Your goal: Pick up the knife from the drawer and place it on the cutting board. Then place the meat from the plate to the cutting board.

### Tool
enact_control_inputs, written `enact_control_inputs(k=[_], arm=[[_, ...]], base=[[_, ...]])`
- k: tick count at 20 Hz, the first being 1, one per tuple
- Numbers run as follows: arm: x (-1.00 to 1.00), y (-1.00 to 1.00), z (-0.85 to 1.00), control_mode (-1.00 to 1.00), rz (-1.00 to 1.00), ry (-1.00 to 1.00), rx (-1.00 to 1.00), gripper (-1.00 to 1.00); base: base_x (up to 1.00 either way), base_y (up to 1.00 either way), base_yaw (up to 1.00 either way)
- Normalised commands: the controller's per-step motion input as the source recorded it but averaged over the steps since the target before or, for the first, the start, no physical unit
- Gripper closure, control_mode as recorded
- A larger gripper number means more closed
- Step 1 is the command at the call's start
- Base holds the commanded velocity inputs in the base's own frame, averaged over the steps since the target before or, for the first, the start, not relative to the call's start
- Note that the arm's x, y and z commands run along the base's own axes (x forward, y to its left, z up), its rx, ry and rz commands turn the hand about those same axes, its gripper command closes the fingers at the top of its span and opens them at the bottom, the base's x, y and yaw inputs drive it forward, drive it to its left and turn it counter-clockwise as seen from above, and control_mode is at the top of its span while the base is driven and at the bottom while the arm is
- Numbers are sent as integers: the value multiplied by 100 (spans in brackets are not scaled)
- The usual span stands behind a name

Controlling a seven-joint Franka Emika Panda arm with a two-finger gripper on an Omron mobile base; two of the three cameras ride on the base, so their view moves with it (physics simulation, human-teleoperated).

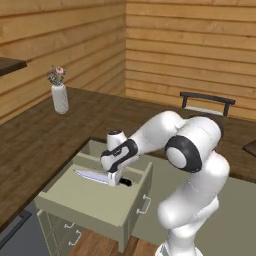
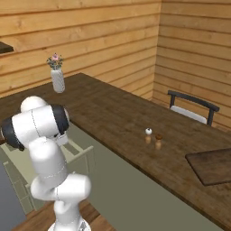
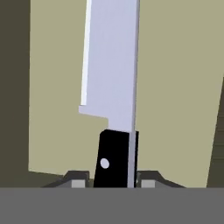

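You're looking at the first leg of the job, and it's only just getting going. Your gripper is reaching down into the open drawer, and the knife is sitting right between the finger tips. In the hand view, the black handle is filling the gap between the two tips, with the silver blade running away from the hand over the pale drawer floor. The jaws are looking closed on the handle, one tip pressing each side, though whether the knife is lifting clear of the drawer floor I can't tell from here.

From the left base view, the blade is pointing to the picture's left, and the handle end is poking out just past the gripper on the other side.

So what's left for you? Nearly everything, I'd judge. The knife is not yet out of the drawer. The cutting board is lying bare on the dark wooden counter, well apart from the drawer, off toward the right edge of the right base view. You're going to need a long carry across to it. After that, the meat transfer is still waiting entirely.
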Motion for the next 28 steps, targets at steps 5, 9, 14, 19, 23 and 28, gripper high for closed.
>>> enact_control_inputs(k=[5,9,14,19,23,28], arm=[[0,-46,100,-100,-27,22,0,100],[-34,-36,100,-100,-24,28,0,100],[-95,-58,100,-100,-25,14,0,100],[-94,-47,77,-100,-26,-12,-2,100],[-62,-16,29,-100,-23,-41,-16,100],[-13,-17,1,-100,-21,-38,-24,100]], base=[[0,0,0],[0,0,0],[0,0,0],[0,0,0],[0,0,0],[0,0,0]])
